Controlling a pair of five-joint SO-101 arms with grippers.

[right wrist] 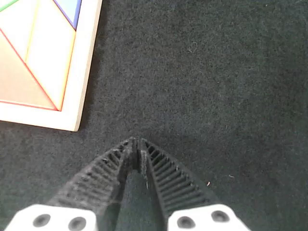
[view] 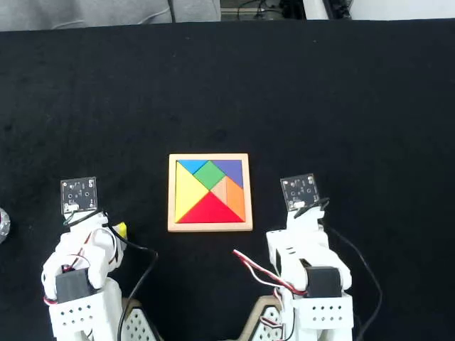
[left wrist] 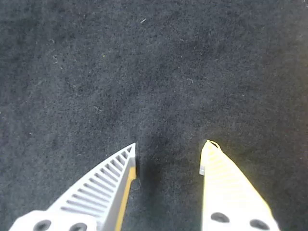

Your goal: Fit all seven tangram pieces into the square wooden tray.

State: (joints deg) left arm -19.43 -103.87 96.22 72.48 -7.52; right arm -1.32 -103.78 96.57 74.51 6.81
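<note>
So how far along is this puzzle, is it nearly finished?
It looks finished: all seven coloured pieces lie flat inside the wooden tray, filling it. Nothing is in hand: the left jaws stand open and empty, the right jaws shut on nothing, both over black cloth. Nothing seems left.

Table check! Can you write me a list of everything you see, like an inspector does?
Surface: black cloth over the table, lying flat.
Job's things: square wooden tray in the middle; seven coloured pieces lie inside and fill it.
Clutter: small shiny thing at the table's left edge; cannot tell what it is.
Grippers: left gripper open over bare cloth, holding nothing; right gripper shut, empty, near a tray corner.
Cables: black cable by the left arm; red and white wires by the right arm.
Surroundings: grey fabric beyond the far edge.
</note>
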